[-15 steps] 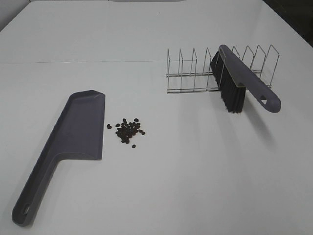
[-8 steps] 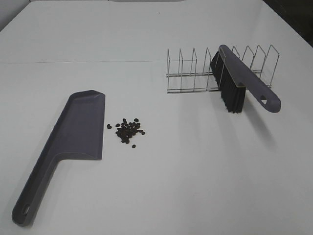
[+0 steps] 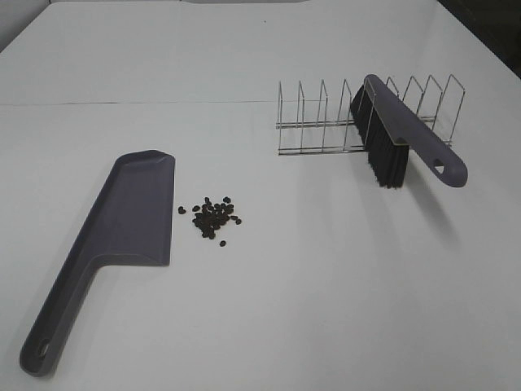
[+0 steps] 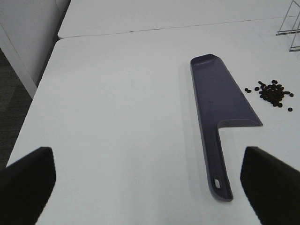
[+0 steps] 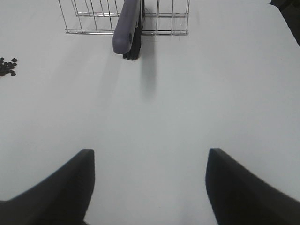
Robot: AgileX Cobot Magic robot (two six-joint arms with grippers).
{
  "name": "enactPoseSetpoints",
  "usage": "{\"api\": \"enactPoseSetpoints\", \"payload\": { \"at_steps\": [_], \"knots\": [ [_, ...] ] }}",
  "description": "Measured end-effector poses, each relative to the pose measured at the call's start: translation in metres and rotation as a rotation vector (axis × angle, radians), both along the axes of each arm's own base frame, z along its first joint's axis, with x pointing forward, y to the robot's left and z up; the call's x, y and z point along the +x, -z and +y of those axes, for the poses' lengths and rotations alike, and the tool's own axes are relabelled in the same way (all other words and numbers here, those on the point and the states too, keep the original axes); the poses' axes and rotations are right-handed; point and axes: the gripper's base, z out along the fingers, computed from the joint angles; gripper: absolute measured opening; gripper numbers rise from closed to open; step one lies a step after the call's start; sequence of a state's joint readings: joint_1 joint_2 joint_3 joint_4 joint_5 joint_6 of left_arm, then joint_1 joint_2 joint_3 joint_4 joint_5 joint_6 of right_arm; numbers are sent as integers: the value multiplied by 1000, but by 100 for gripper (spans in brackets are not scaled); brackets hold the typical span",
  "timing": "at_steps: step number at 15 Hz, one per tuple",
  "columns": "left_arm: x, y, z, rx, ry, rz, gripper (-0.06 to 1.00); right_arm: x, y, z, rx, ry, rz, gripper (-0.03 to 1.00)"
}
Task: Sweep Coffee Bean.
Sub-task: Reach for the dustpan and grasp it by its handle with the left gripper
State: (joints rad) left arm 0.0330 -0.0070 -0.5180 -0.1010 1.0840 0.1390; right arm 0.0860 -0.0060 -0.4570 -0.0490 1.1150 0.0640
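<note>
A white tabletop (image 3: 326, 285) carries everything here, and a seam line crosses it beyond the far end of the dustpan. The dustpan (image 3: 130, 212), grey-purple plastic with a long handle, lies flat. Its wide scoop end points away from the robot and its handle end, pierced by a small hole, points back toward it.

A wire rack (image 3: 313, 126) stands upright well apart from the dustpan, off the scoop's open side and a little farther back. A brush (image 3: 404, 129) with the same grey-purple back rests tilted across this rack, slotted between its wires. Its black bristles hang on the side nearer the dustpan, and its holed handle sticks out past the rack's near edge.

The left end effector (image 4: 146, 154) hangs above the bare tabletop, short of the dustpan's handle tip and apart from it. Its two dark fingers are spread wide with nothing between them. The right end effector (image 5: 150, 152) is well apart from the dustpan and faces the rack and brush. Its fingers are only partly open and grip nothing.

The coffee beans (image 3: 213, 218), a few dozen small dark ovals, lie in a loose cluster on the tabletop just beside the dustpan's straight open edge, on the side facing the rack. They do not touch the dustpan. One stray bean sits in the gap between cluster and dustpan, and another lies just outside the cluster toward the robot.
</note>
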Motion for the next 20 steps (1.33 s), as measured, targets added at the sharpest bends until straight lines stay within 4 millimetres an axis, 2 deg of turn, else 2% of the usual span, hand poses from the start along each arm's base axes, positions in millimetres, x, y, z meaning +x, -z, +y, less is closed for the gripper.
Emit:
{"api": "enactPoseSetpoints", "payload": {
  "at_steps": [20],
  "knots": [
    [1,-3,0,-10,-4,31,99,0,0,0,0,0,0,58]
  ]
}}
